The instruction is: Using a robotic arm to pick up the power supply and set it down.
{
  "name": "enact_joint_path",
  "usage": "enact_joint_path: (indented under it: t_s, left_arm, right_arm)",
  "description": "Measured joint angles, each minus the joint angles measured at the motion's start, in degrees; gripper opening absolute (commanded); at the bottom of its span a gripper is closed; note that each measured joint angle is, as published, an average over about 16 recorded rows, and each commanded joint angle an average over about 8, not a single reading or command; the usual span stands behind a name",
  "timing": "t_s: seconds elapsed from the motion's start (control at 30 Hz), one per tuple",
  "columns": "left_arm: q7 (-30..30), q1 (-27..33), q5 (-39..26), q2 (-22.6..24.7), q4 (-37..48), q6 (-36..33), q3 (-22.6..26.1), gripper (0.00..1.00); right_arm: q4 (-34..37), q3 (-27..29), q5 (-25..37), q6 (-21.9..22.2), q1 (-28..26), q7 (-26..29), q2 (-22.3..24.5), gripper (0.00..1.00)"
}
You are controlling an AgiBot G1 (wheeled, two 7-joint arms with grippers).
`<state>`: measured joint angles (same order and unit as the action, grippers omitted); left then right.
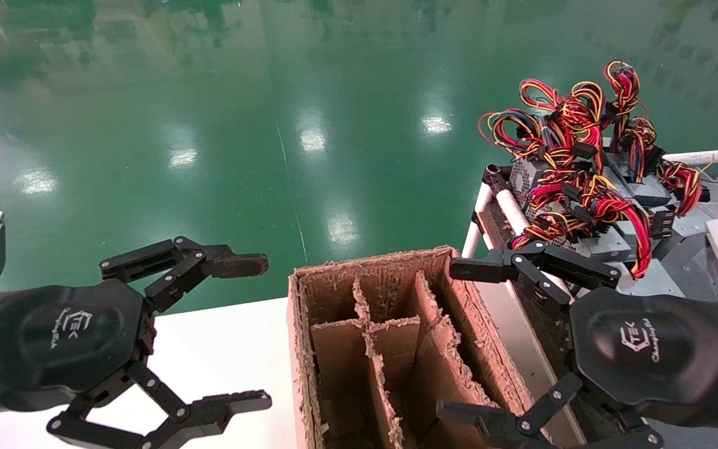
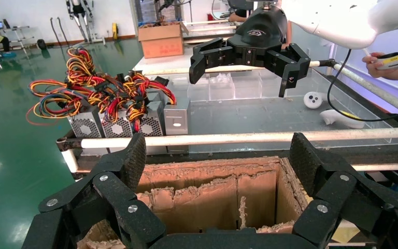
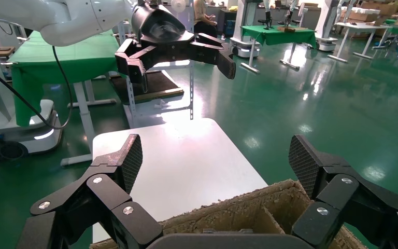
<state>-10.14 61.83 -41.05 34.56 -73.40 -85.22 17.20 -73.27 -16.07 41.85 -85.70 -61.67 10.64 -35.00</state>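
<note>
The power supply point(image 2: 177, 118), a plain grey metal box with a small white label, stands on the cart beside three grey boxes with fan grilles point(image 2: 102, 124), under a tangle of red, yellow and blue wires point(image 1: 583, 156). My right gripper point(image 1: 462, 342) hangs open and empty between the cardboard box and the cart, short of the boxes. My left gripper point(image 1: 253, 333) is open and empty over the white table, left of the cardboard box. In the left wrist view my own fingers point(image 2: 132, 161) frame the carton, and the right gripper point(image 2: 243, 72) shows beyond.
A worn cardboard box point(image 1: 384, 337) with inner dividers stands between the grippers. A white table point(image 1: 222, 349) lies under the left arm. White pipe rails point(image 2: 238, 138) edge the cart point(image 1: 496, 206). Green floor lies beyond. A person's hand point(image 2: 375, 62) holds a controller past the cart.
</note>
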Motion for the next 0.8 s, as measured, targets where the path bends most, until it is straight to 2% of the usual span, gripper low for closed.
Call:
enact_joint_path:
  t_s: [0.8]
  left_arm:
    - [0.00,0.00,0.00,0.00,0.00,0.00,0.00,1.00]
  right_arm:
    - [0.00,0.00,0.00,0.00,0.00,0.00,0.00,1.00]
